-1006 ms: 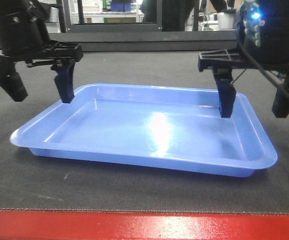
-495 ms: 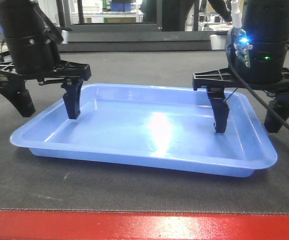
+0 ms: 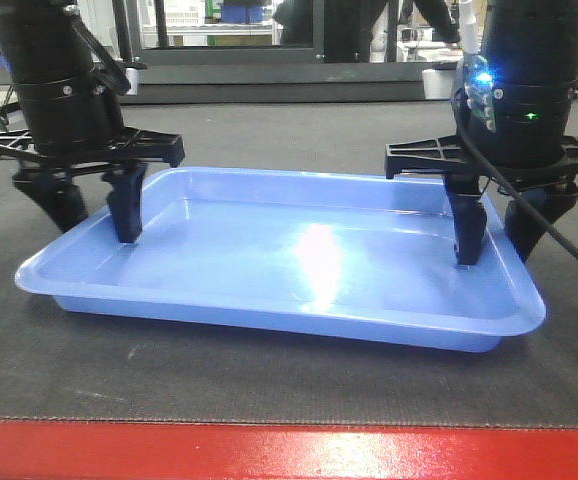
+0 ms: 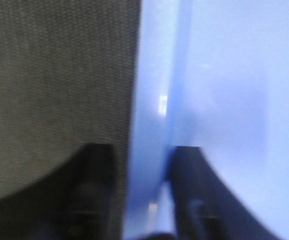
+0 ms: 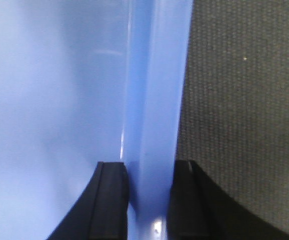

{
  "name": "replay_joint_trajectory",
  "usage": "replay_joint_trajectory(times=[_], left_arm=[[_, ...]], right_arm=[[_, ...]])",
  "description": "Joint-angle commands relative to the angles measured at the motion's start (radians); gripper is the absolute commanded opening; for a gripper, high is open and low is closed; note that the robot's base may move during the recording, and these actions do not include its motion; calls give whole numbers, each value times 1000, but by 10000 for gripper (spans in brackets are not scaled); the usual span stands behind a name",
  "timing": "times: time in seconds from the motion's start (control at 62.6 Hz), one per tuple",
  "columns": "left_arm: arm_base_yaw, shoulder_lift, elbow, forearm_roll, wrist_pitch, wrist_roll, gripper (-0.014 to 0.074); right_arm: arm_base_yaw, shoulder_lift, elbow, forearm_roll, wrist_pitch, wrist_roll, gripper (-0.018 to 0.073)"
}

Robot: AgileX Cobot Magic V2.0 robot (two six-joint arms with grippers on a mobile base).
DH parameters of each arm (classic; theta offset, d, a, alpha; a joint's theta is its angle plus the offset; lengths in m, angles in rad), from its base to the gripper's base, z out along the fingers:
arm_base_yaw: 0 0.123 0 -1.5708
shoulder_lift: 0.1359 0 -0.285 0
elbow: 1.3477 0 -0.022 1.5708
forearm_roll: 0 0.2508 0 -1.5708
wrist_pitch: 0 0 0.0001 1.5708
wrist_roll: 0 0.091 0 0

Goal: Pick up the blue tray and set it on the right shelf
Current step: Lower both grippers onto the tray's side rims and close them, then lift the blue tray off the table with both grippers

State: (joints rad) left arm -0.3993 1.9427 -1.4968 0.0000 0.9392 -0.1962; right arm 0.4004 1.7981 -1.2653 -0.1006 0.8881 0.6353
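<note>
The blue tray [image 3: 299, 270] lies flat on the counter's dark mat [image 3: 269, 385], behind the red front edge [image 3: 269, 452]. The left pincer [image 3: 97, 230] straddles the tray's left rim, narrow, one finger inside and one outside. Its wrist view is too blurred to show whether it grips. The right pincer [image 3: 492, 255] straddles the right rim, fingers [image 5: 112, 200] pressed against the tray wall, clamping it.

We identify a robotics lab: a grey-matted surface [image 3: 269, 385] with a red edge [image 3: 269, 455], and dark-framed shelving [image 3: 229, 55] behind holding a white box [image 3: 184, 12] and a blue bin [image 3: 239, 10].
</note>
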Motion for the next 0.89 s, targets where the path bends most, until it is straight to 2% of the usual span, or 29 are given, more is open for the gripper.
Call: replay_joint_trajectory(times=[0.0, 0.064, 0.224, 0.591, 0.751, 0.878], left_arm=[[-5, -50, -29, 0, -17, -11, -55], [-5, -50, -29, 0, -9, -11, -32], [-5, -54, -41, -13, 36, -11, -43], [-5, -156, -150, 7, 149, -11, -41], [-7, -194, -211, 40, 262, -12, -41], [-7, -237, -239, 40, 291, -32, -41]], right_arm=[[-4, -31, -23, -18, 5, -16, 22], [-4, -35, -24, -18, 5, -16, 22], [-4, -74, -28, -27, 1, -27, 22], [-4, -259, -30, -109, 14, -61, 24], [-2, -292, -141, -113, 114, -113, 25], [-1, -292, -274, -112, 221, -148, 25]])
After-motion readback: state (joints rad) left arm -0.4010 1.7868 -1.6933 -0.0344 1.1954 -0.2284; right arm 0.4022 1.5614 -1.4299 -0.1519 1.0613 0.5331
